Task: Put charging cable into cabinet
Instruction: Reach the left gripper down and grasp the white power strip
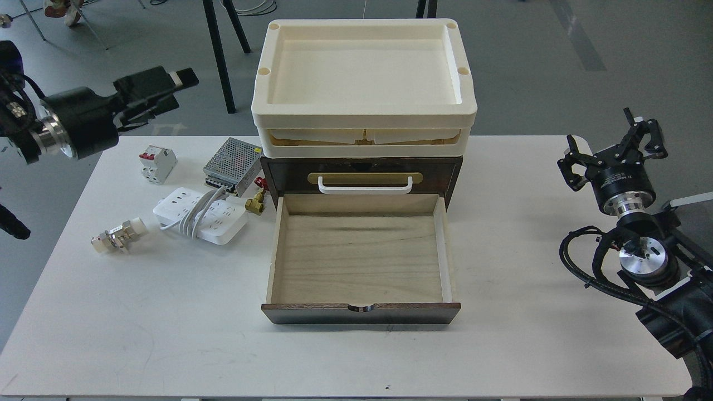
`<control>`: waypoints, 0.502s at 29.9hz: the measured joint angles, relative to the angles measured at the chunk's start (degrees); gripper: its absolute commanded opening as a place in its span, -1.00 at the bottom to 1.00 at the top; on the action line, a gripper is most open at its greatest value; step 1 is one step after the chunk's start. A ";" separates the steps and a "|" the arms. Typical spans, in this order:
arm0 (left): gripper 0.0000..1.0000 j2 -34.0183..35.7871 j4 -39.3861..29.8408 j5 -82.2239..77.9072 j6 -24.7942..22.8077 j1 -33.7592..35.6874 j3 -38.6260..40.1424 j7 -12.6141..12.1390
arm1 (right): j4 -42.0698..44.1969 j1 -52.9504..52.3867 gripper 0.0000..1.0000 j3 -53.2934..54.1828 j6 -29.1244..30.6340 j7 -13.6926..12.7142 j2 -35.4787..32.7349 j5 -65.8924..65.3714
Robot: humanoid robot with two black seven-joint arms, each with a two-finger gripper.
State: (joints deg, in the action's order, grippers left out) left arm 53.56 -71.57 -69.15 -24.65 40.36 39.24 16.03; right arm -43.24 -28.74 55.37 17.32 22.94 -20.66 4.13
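Note:
The charging cable [200, 217], a flat white power strip with its cord looped over it, lies on the white table left of the cabinet. The cabinet [362, 167] is dark brown with a cream tray top [362, 120] and a white handle [365, 186]. Its lower pale wood drawer [362, 259] is pulled out and holds nothing. My left gripper [181, 89] hangs in the air beyond the table's back left edge, points right, looks open and holds nothing. My right gripper [610, 143] is open and empty at the table's right edge.
A metal mesh power supply box [233, 166] and a white circuit breaker [157, 163] sit behind the power strip. A brass fitting [256, 203] lies against the cabinet's left side. A small metal-and-white part [118, 236] lies further left. Chair legs [220, 50] stand behind the table.

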 measured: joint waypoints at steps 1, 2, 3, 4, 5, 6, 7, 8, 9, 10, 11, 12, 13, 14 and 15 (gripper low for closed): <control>0.92 -0.01 -0.26 -5.02 1.16 -0.14 -0.54 0.00 | 0.01 0.00 1.00 0.00 0.00 0.00 0.00 0.00; 0.92 -0.10 -0.40 -10.37 2.88 -0.31 -1.33 0.01 | 0.04 0.00 1.00 0.03 0.00 0.00 0.00 0.00; 0.92 -0.24 -0.42 -15.13 5.09 -0.55 -2.35 0.01 | 0.11 0.00 1.00 0.05 0.00 0.00 0.00 0.00; 0.92 -0.32 -0.31 -19.01 7.51 -0.82 -3.56 -0.02 | 0.16 0.00 1.00 0.07 0.00 0.00 0.00 0.00; 0.92 -0.39 -0.01 -22.96 10.33 -1.08 -5.14 -0.29 | 0.17 -0.03 1.00 0.07 0.00 0.00 0.00 0.00; 0.90 -0.43 0.54 -26.52 12.82 -1.22 -6.95 -0.73 | 0.18 -0.09 1.00 0.07 0.00 0.00 0.00 0.00; 0.89 -0.53 1.61 -29.88 14.65 -1.24 -8.99 -1.35 | 0.18 -0.14 1.00 0.07 0.00 0.00 0.00 0.00; 0.88 -0.78 2.90 -32.43 15.70 -1.24 -10.69 -1.87 | 0.18 -0.15 1.00 0.07 0.00 0.00 0.00 0.00; 0.87 -1.41 4.50 -34.86 16.48 -1.22 -12.32 -2.27 | 0.18 -0.16 1.00 0.05 0.00 0.00 0.00 0.00; 0.87 -2.59 6.00 -36.69 17.05 -1.08 -13.55 -2.47 | 0.18 -0.17 1.00 0.03 0.00 0.00 0.00 0.00; 0.85 -3.78 7.06 -37.72 17.51 -0.88 -14.30 -2.57 | 0.18 -0.18 1.00 0.02 0.00 0.00 0.00 0.00; 0.83 -5.09 7.94 -38.48 17.99 -0.76 -14.90 -2.64 | 0.18 -0.19 1.00 0.01 0.00 0.00 0.00 0.00; 0.80 -6.14 8.47 -38.90 18.36 -0.74 -15.30 -2.68 | 0.18 -0.19 1.00 0.01 0.00 0.00 0.00 0.00; 0.78 -6.86 8.74 -39.11 18.57 -0.74 -15.50 -2.74 | 0.18 -0.19 1.00 0.01 0.00 0.00 0.00 0.00; 0.76 -7.52 8.94 -39.27 18.72 -0.85 -15.65 -2.79 | 0.18 -0.19 1.00 0.00 0.00 0.00 0.00 0.00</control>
State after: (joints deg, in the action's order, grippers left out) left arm 46.04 -62.63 -108.42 -5.93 39.51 23.59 13.24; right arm -43.06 -28.92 55.37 17.32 22.94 -20.66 4.13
